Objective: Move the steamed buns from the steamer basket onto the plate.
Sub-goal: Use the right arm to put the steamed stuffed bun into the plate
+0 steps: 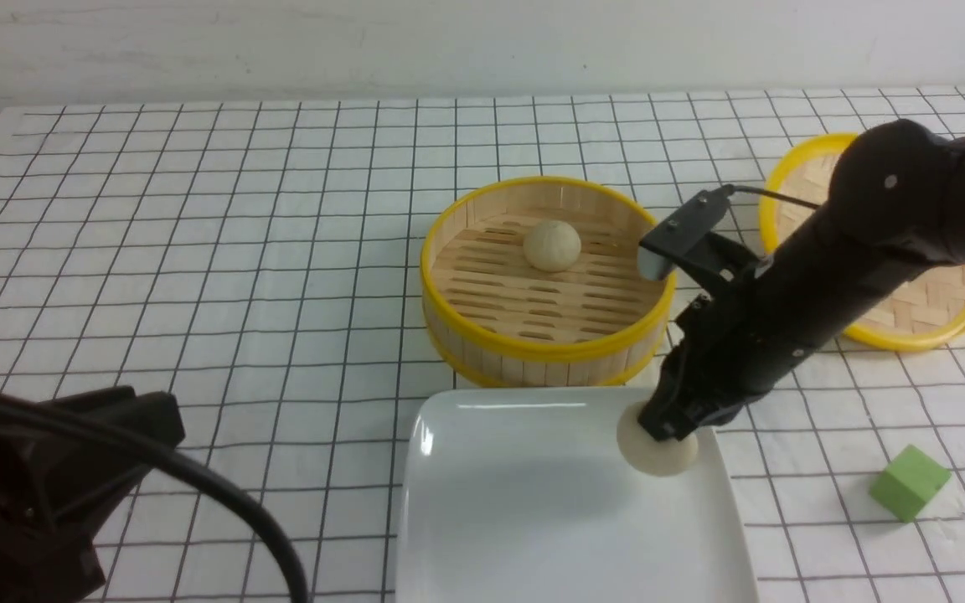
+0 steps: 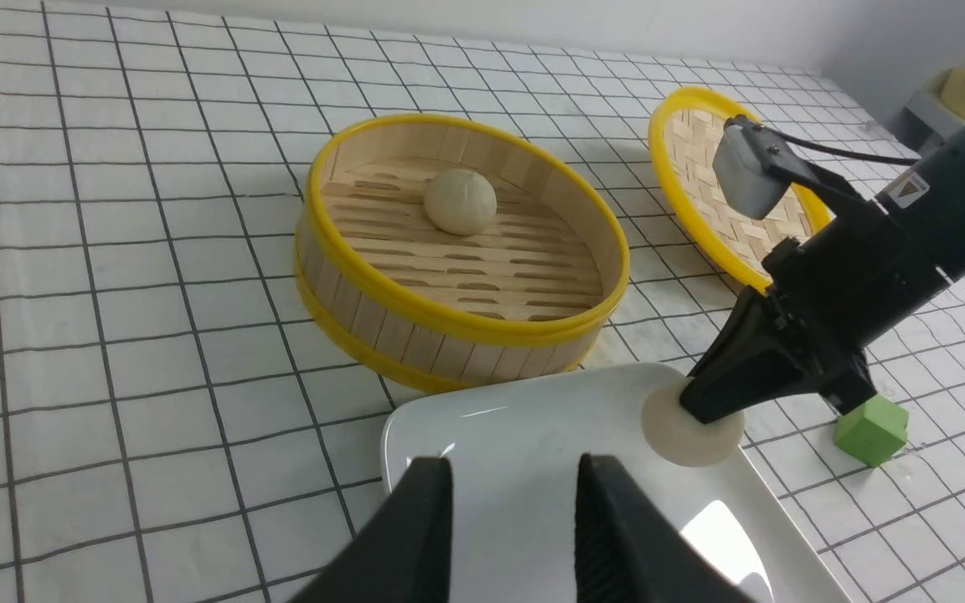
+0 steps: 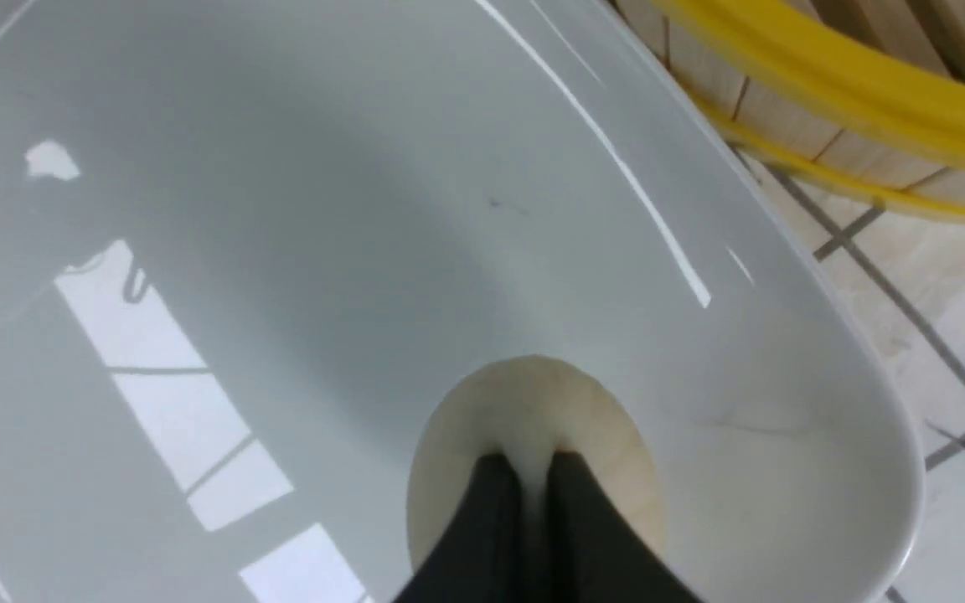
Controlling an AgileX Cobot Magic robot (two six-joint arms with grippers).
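Observation:
One steamed bun [image 1: 551, 244] [image 2: 460, 202] lies alone on the slatted floor of the steamer basket [image 1: 533, 347] [image 2: 415, 335]. Just in front of the basket is the white plate [image 1: 533, 502] [image 2: 533, 435] [image 3: 281, 251]. My right gripper [image 1: 667, 431] [image 2: 696, 402] [image 3: 530, 465] is shut on the top of a second steamed bun [image 1: 658, 452] [image 2: 692, 435] [image 3: 533, 402], pinching the dough between nearly closed fingers. That bun is low over the plate's right part, by its rim, and looks to be touching it. My left gripper [image 2: 514, 469] stands open and empty in the air, well left of the plate.
The flat yellow-rimmed woven lid [image 1: 910, 318] [image 2: 700, 167] lies right of the basket, behind the right arm. A green cube [image 1: 910, 481] [image 2: 870, 430] sits on the checked cloth right of the plate. The left arm's body and cable [image 1: 223, 502] fill the front-left corner.

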